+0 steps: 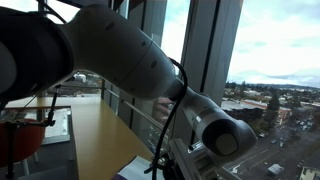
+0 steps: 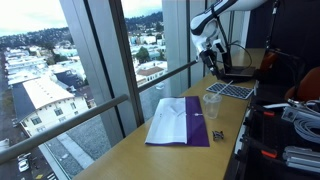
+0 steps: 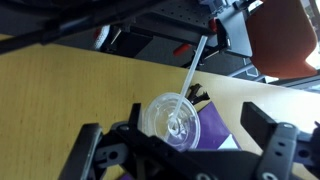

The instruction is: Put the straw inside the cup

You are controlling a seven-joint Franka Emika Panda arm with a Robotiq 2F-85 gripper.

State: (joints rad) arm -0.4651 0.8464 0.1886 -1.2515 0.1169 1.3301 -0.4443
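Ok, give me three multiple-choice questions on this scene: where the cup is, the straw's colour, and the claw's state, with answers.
1. Where is the clear plastic cup? A on the wooden table by the purple folder; B on the floor; C on a chair.
2. What colour is the thin straw? A red; B white; C green.
3. How is the claw? A shut on the straw; B shut on the cup; C open.
Answers: 1 A, it stands on the tabletop beside the folder; 2 B, the wrist view shows it white; 3 C, its fingers stand wide apart, gripping nothing.
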